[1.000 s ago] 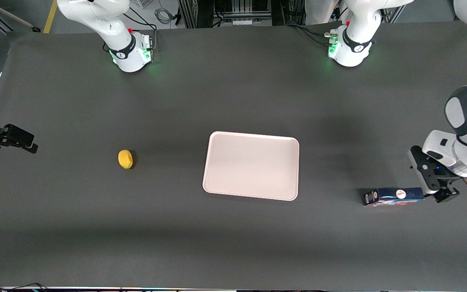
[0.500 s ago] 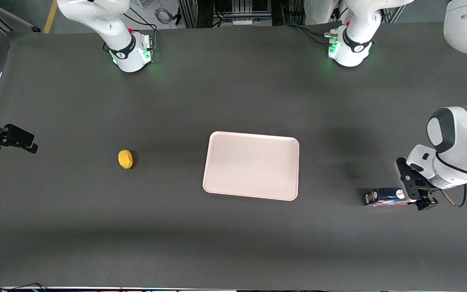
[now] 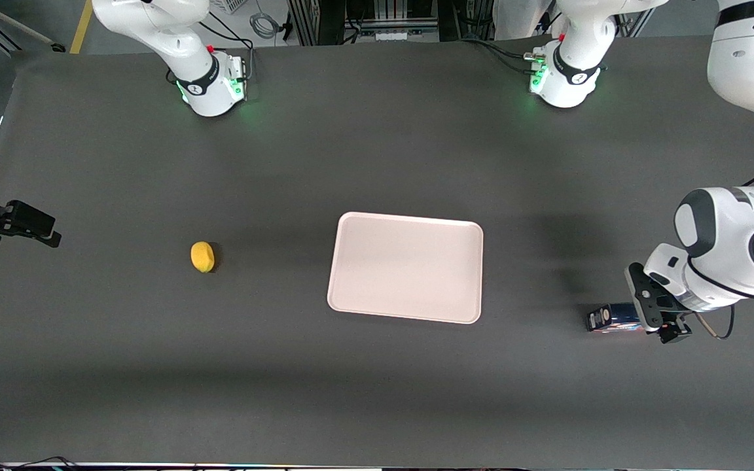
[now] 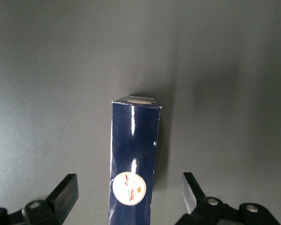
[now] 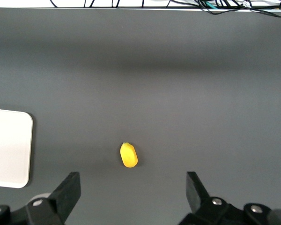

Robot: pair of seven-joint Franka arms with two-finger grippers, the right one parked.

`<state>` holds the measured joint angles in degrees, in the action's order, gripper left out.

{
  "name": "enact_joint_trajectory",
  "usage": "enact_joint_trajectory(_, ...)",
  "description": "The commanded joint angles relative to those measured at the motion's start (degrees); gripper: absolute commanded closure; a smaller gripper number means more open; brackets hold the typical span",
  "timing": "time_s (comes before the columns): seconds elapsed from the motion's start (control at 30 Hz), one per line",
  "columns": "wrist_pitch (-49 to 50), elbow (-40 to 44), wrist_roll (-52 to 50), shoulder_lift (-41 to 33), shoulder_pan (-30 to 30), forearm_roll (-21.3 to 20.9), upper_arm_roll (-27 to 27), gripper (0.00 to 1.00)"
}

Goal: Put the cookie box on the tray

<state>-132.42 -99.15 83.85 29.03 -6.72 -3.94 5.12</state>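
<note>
- The end effector [image 3: 655,318] has slid along the cookie box [image 3: 612,318] toward its middle, fingers [image 4: 65,190] apart, straddling it.
- The box lies on the bench near the working arm's end, well apart from the tray [image 3: 407,267].
- Grasp seems imminent.

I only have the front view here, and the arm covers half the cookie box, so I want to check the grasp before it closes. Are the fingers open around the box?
Observer: Yes. In the left wrist view the gripper is open, one finger on each side of the cookie box, both apart from it.
Operator: Is the box centred between them?
Observer: Roughly; the gap looks a little wider on one side.
Operator: Which face is up?
Observer: The long navy face with the round white-and-red logo.
Operator: Is the tray loaded?
Observer: No, the tray holds nothing.
</note>
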Motion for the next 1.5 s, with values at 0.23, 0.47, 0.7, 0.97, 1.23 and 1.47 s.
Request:
enact_joint_trajectory(0.23,-2.76,-1.40,0.97,1.21,-1.01,-0.63,0.33,0.00)
enact_joint_trajectory(0.47,-5.39,-1.40,0.97,2.61,-1.01,-0.54,0.33,0.00)
enact_joint_trajectory(0.7,-5.66,-1.40,0.97,2.88,-1.01,-0.54,0.33,0.00)
enact_joint_trajectory(0.97,-5.92,-1.49,0.79,3.14,-0.92,-0.11,0.33,0.01)
enact_joint_trajectory(1.23,-6.01,-1.40,0.79,3.49,-0.92,-0.02,0.33,0.06)
enact_joint_trajectory(1.47,-6.36,-1.40,0.53,4.02,-0.92,0.16,0.33,0.06)
